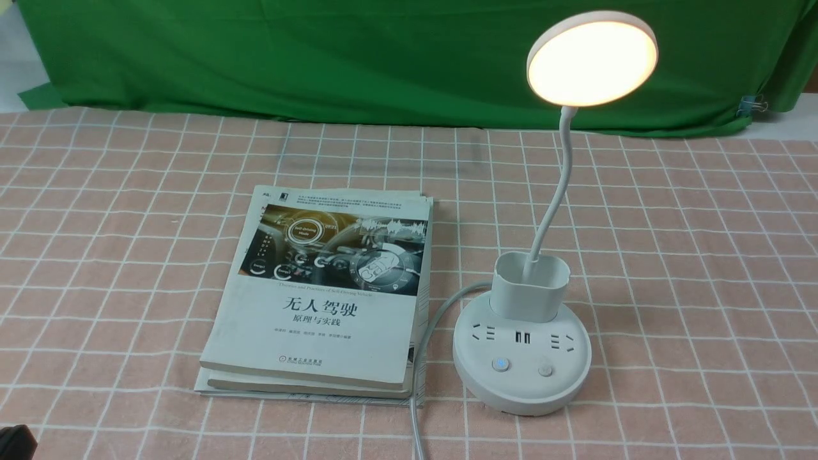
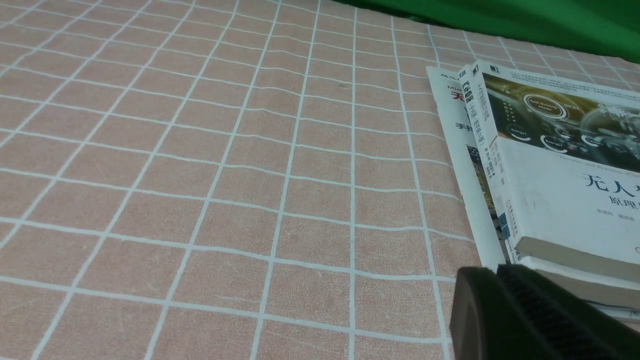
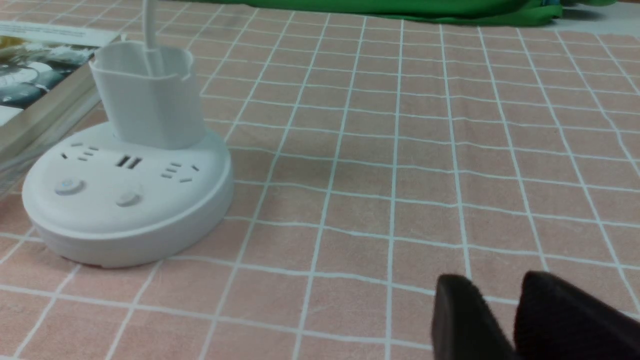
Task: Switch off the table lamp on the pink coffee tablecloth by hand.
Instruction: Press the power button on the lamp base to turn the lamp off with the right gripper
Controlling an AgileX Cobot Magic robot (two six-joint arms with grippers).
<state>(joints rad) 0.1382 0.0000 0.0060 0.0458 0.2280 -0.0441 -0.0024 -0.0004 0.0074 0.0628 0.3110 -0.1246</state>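
Front view: table lamp (image 1: 530, 287) lit on the pink coffee tablecloth (image 1: 703, 255)

The lamp's disc head (image 1: 592, 59) glows warm white. It sits on a thin curved neck (image 1: 557, 191) that drops into the cup holder. On the round base (image 1: 511, 390), one button (image 1: 500, 365) shows a faint blue light, and the second button (image 1: 544, 370) beside it is plain. A grey cable (image 1: 429, 326) leaves the base and runs off the near edge of the picture.

The right gripper (image 3: 500, 290) is outside the front view. Only its two dark fingertips (image 3: 465, 310) show at the edge of the right wrist view, the rest cut off. They stand slightly apart, with bare cloth in the gap and nothing held. The lamp base lies ahead of this gripper, off toward the books and well apart from it. In that view the head is cut off and the sockets are blurred.

The left gripper (image 2: 505, 305) is a dark mass at the corner of the left wrist view. Its jaws are together. A dark shape (image 1: 14, 441) in the front view's near left corner is too cut off to identify. A stack of books (image 1: 326, 287) lies just ahead of the left gripper, between it and the lamp, with the cable running along the stack's edge. A green backdrop (image 1: 319, 57) hangs beyond the cloth.
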